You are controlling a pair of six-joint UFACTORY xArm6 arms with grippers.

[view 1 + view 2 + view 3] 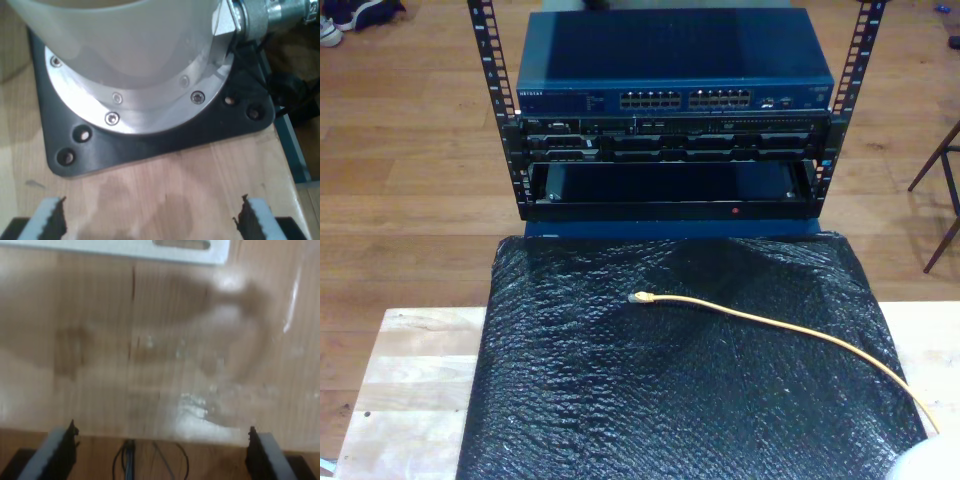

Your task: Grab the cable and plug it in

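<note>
Yellow-orange cable lying loose on the black bubbled sheet in front of the rack, clear plug toward the switch ports and the tail running off to the exterior view's right. First gripper hanging jaws apart over bare wood beside a black arm base plate (nothing between the pads). Second gripper likewise spread wide over glossy wood, no cable at either pair of jaws.

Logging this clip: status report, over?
My first gripper and my second gripper open, empty. Cable loose on black bubble wrap, plug toward switch. Path clear.
</note>
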